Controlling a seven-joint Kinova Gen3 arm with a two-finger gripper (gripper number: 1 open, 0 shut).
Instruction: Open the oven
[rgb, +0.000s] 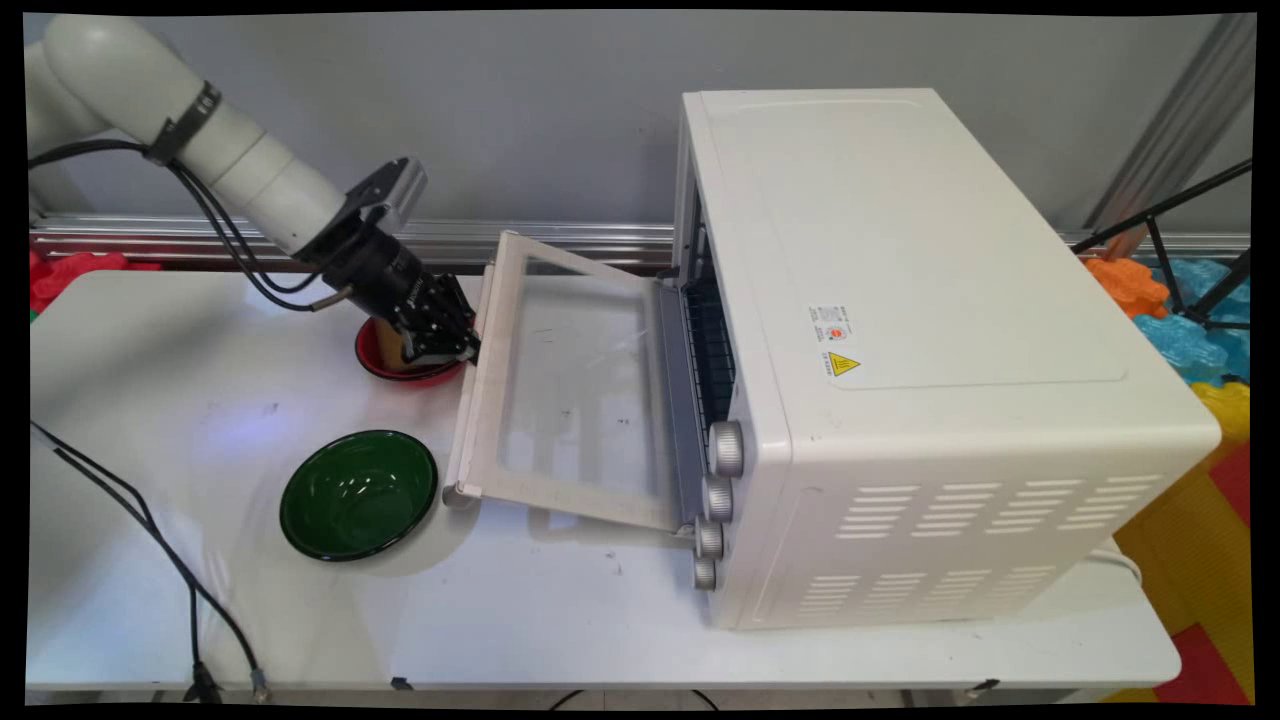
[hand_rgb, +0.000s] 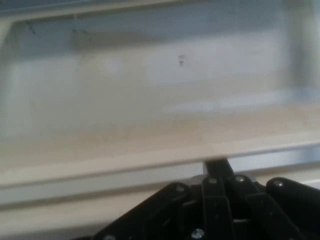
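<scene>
A white toaster oven stands on the right half of the table, its glass door swung down and open toward the left. My gripper is shut, its tip against the far part of the door's handle bar. In the hand view the closed fingers rise to the pale edge of the door, which fills the picture. A red bowl sits just under and behind the gripper, partly hidden by it. A dark green bowl lies nearer, left of the door's front corner.
Several silver knobs line the oven's front. Black cables cross the table's left side and hang from the arm. Coloured foam mats lie on the floor at right. A metal rail runs along the wall.
</scene>
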